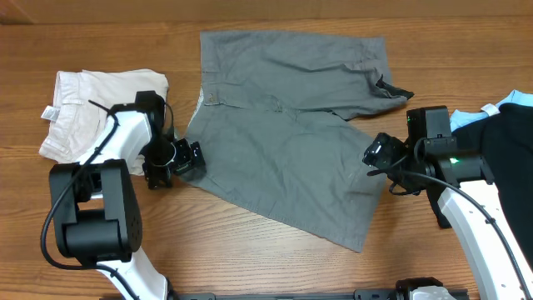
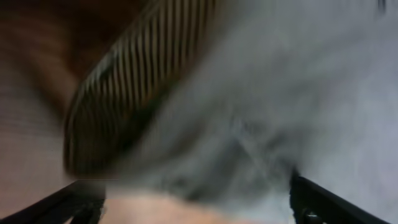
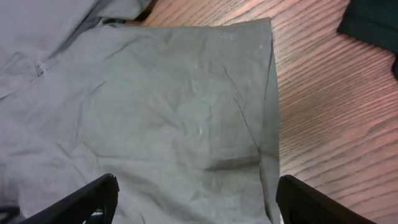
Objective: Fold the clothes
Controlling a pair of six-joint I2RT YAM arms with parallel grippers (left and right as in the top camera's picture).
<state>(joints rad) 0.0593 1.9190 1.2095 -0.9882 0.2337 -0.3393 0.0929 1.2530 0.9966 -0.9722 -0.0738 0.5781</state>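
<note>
The grey shorts (image 1: 283, 142) were spread flat mid-way along the wood-grain table (image 1: 250, 250), flanked by cream shorts (image 1: 92, 108) and a black garment (image 1: 508, 142). The left gripper (image 1: 187, 158) was closing and the right gripper (image 1: 376, 154) was held open at opposite edges.

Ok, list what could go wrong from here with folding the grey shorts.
1. The right fingers stand open over the flat leg of the grey shorts; they might pinch only the top layer.
2. The far leg's hem lies rumpled, so a fold may trap creases.
3. The cream shorts and the black garment lie close to the arms and could get dragged along.
</note>
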